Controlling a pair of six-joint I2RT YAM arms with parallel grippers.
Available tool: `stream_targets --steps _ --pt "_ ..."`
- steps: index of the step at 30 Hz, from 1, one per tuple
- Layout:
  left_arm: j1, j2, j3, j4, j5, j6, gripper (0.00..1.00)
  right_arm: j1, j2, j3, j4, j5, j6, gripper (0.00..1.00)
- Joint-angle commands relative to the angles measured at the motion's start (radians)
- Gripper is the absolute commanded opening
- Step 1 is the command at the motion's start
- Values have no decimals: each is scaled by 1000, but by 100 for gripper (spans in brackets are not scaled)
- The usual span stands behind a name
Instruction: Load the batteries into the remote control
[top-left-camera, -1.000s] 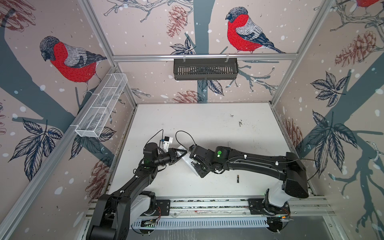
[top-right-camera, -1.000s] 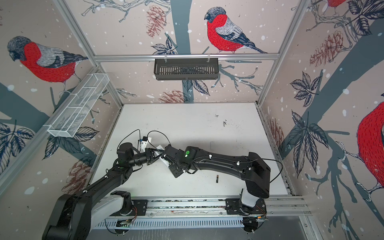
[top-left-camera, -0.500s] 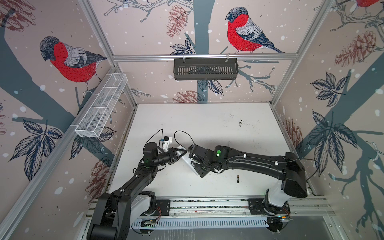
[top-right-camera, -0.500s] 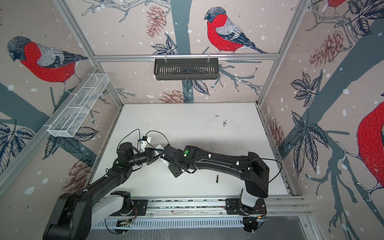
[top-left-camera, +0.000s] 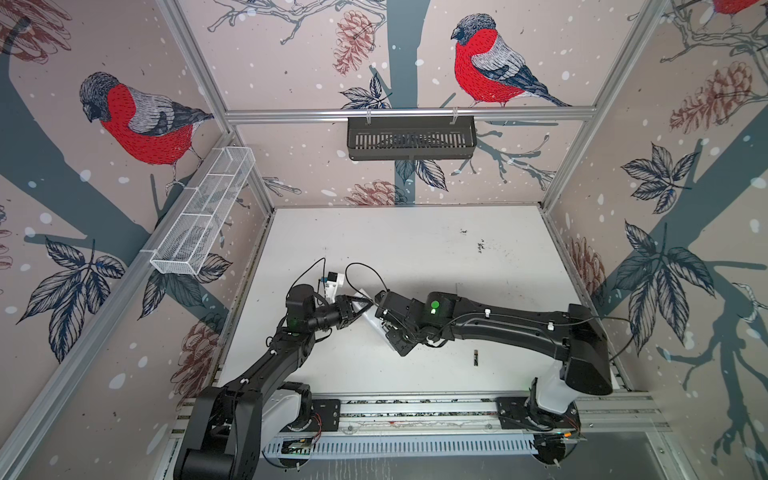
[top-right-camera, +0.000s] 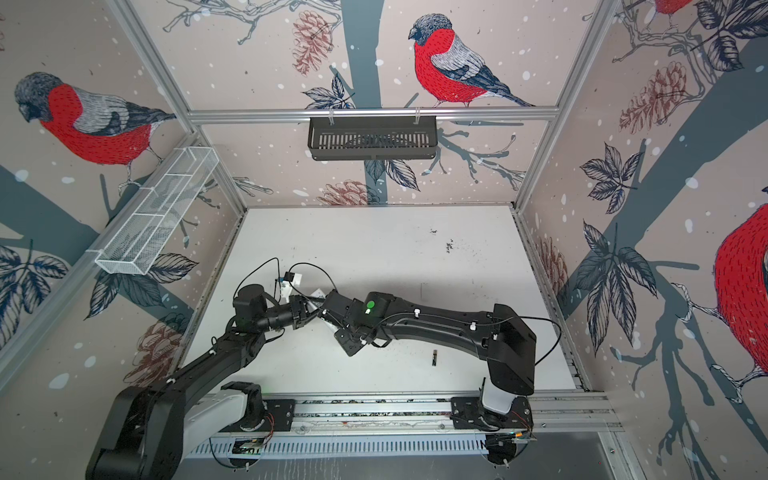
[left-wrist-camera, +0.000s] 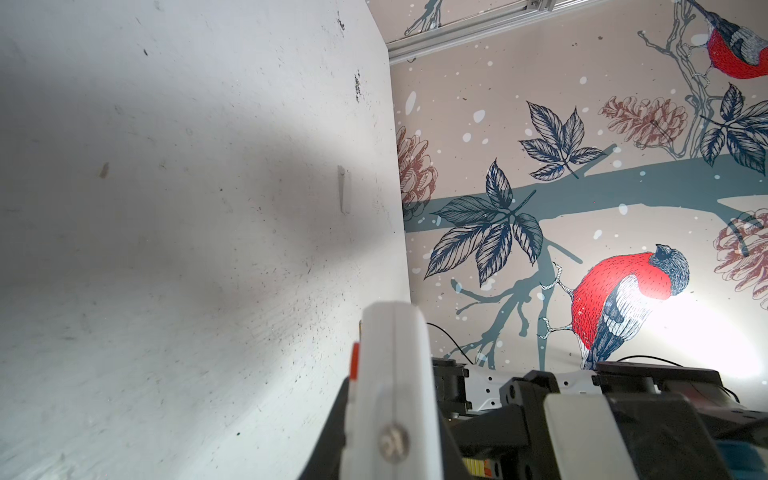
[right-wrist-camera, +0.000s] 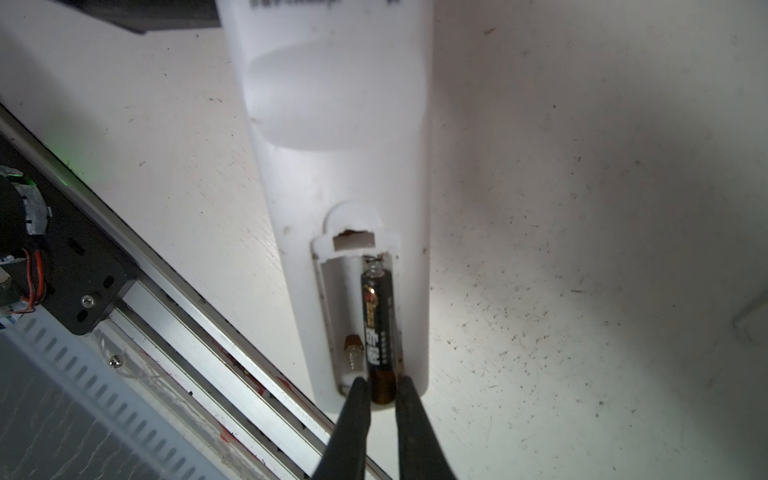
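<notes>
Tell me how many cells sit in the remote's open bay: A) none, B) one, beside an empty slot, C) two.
B: the right wrist view shows a single battery in the bay of the remote control beside a bare spring; the second battery lies on the table.

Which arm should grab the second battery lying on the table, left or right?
Likely right. The left fingers are clamped on the remote control, steadying it. The right fingers pinch the first battery in its compartment, and the loose battery lies on the table on that arm's side.
</notes>
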Motion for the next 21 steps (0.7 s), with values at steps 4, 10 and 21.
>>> stream_targets --steps 4,10,21 --pt "3 -5 8 42 17 10 0 4 7 10 -6 28 -15 13" --pt "3 -9 7 49 25 4 0 2 21 14 3 36 -20 9" --pt "3 -32 0 70 53 -23 0 -7 54 24 34 14 -52 7"
